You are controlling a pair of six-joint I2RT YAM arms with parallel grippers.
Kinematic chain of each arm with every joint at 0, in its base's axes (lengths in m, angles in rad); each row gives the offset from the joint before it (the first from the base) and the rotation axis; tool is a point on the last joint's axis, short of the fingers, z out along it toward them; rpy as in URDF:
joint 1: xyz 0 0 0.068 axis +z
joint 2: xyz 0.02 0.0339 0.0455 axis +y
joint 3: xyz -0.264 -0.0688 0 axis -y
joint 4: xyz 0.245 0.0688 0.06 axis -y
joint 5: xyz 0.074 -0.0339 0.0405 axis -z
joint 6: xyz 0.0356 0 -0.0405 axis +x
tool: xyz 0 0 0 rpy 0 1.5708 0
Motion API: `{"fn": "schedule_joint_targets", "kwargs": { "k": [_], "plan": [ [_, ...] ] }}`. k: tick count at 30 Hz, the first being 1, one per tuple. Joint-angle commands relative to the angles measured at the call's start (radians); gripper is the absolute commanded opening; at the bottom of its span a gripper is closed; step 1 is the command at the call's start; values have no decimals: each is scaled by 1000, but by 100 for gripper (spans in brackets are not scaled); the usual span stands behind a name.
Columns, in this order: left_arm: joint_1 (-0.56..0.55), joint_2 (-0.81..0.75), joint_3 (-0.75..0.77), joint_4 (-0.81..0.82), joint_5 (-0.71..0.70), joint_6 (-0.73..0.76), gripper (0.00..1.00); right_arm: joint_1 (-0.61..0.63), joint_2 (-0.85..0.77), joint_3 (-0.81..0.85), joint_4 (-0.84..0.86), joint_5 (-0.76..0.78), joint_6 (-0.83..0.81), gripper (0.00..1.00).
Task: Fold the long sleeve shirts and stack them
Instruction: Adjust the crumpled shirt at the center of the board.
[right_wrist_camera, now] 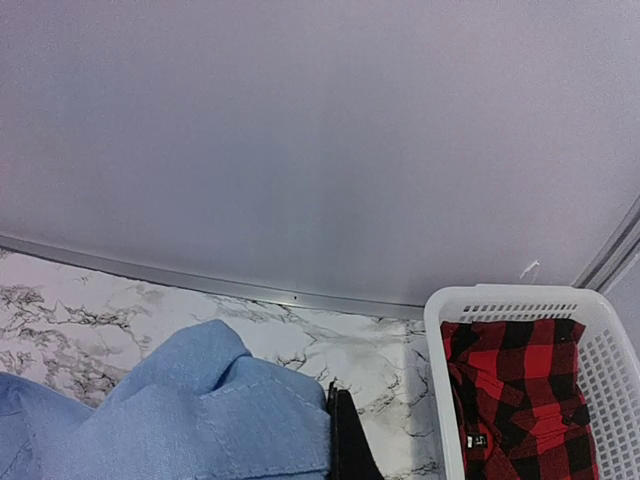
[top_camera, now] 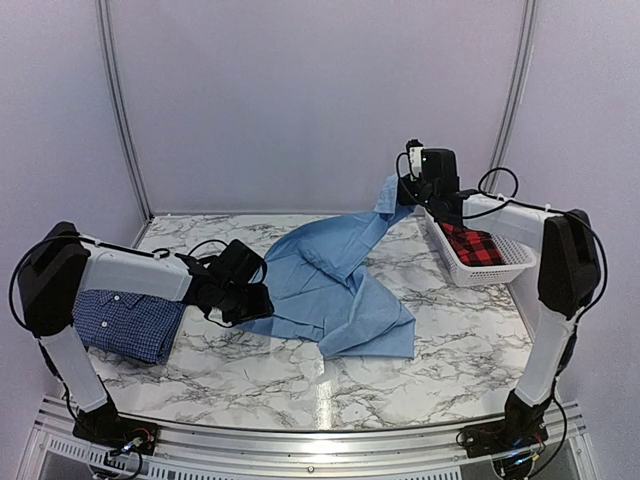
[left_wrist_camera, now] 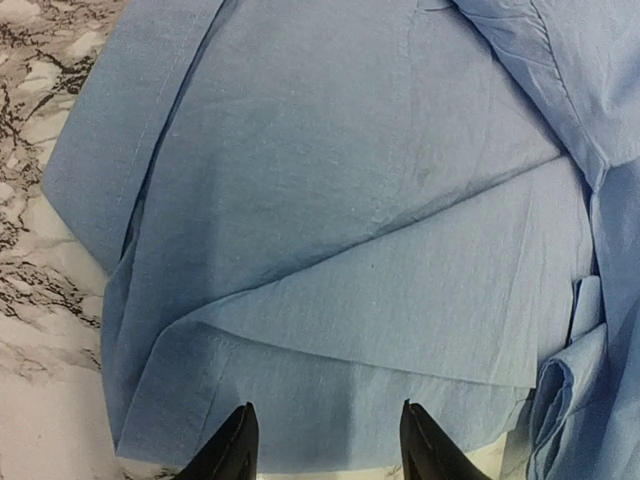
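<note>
The light blue long sleeve shirt [top_camera: 340, 285] lies crumpled across the middle of the marble table [top_camera: 300, 380], one corner pulled up toward the back right. My right gripper [top_camera: 402, 195] is shut on that raised corner [right_wrist_camera: 210, 410]; in the right wrist view the cloth bunches against the dark finger [right_wrist_camera: 345, 440]. Over the shirt's left hem, my left gripper [left_wrist_camera: 327, 425] stands open, with both fingertips just above the folded blue cloth [left_wrist_camera: 330, 300] and nothing between them. The dark blue checked shirt [top_camera: 125, 322] lies folded at the left, partly under the left arm.
A white basket [top_camera: 452, 262] at the back right holds a red and black plaid garment [top_camera: 476, 246]. The same basket [right_wrist_camera: 440, 380] sits right of the right gripper. The back wall and its metal rail [right_wrist_camera: 200, 280] are close behind.
</note>
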Motion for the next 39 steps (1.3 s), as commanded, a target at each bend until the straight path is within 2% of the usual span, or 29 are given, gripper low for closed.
{"fn": "schedule_joint_targets", "kwargs": {
  "k": [1,7,13,18,22,29,31,37,39],
  "plan": [
    [-4,58,58,30,-47,-97,48,-12,-67,-17,10,17,-5,0],
    [-3,157,113,76,-118,-192,40,-12,-90,-43,11,13,2,0],
    [12,191,126,77,-162,-209,29,-14,-124,-60,5,40,-5,0],
    [57,217,145,76,-153,-172,7,-15,-165,-94,1,54,-5,0],
    [129,278,206,68,-102,-90,1,-15,-218,-135,-35,72,5,0],
    [225,399,413,6,-5,42,0,-15,-396,-334,-122,77,77,0],
    [225,373,450,-14,-12,74,9,-15,-438,-383,-150,80,95,0],
    [226,213,335,-35,-47,56,28,-15,-519,-438,-212,117,108,0],
    [228,164,269,-34,-51,23,29,-15,-528,-434,-228,119,108,0]
  ]
}}
